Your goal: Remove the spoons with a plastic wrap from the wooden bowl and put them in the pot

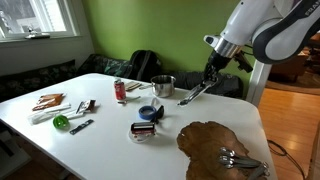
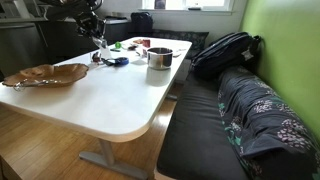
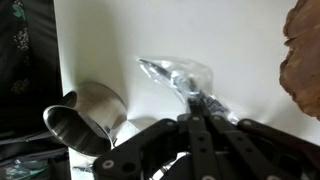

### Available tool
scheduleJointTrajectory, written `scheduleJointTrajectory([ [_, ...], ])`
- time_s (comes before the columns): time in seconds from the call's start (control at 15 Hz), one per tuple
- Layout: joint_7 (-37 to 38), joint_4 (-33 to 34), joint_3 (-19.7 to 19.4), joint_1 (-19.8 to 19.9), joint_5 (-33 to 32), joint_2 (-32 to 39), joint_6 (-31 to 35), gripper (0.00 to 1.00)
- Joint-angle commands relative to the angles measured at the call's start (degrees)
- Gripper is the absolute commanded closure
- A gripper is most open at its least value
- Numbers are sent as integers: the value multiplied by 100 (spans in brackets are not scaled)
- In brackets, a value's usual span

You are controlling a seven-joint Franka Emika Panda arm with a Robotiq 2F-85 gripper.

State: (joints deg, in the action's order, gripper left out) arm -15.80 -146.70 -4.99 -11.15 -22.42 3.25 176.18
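Note:
My gripper (image 1: 210, 74) is shut on the spoons with a plastic wrap (image 1: 195, 94), which hang slanting from it just above the table, right of the pot (image 1: 162, 86). In the wrist view the shiny wrapped bundle (image 3: 178, 76) sticks out beyond my closed fingers (image 3: 196, 112), with the steel pot (image 3: 86, 116) to its left and the wooden bowl's edge (image 3: 305, 50) at the right. The wooden bowl (image 1: 205, 145) sits at the table's near corner. In an exterior view the gripper (image 2: 97, 36) is between the bowl (image 2: 45, 75) and the pot (image 2: 159, 58).
Loose unwrapped cutlery (image 1: 236, 157) lies in the bowl. A blue round object (image 1: 150, 112), a red can (image 1: 120, 90), a green object (image 1: 61, 122) and other small items are spread over the white table (image 1: 110, 140). A backpack (image 2: 225, 50) sits on the bench.

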Motion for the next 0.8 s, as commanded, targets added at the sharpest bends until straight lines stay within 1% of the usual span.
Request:
scheduleJointTrajectory([
  [0.0,752,459,-408,2,-702,173,-114,100],
  [0.07,1189,906,-703,15,-1248,318,-92,100],
  [0.13,1406,1258,-855,11,-1532,431,-106,100],
  [0.2,1510,1713,-1000,34,-1654,588,-107,100],
  [0.33,1970,2477,-1507,-82,-2169,864,-94,100],
  [0.47,2687,3266,-2176,-441,-2901,1277,-75,100],
  [0.6,3512,4021,-2953,-1090,-3707,1808,-163,100],
  [0.67,3786,4388,-2993,-1165,-3886,2144,-246,100],
  [0.73,3979,4726,-2951,-1178,-3896,2520,-282,100],
])
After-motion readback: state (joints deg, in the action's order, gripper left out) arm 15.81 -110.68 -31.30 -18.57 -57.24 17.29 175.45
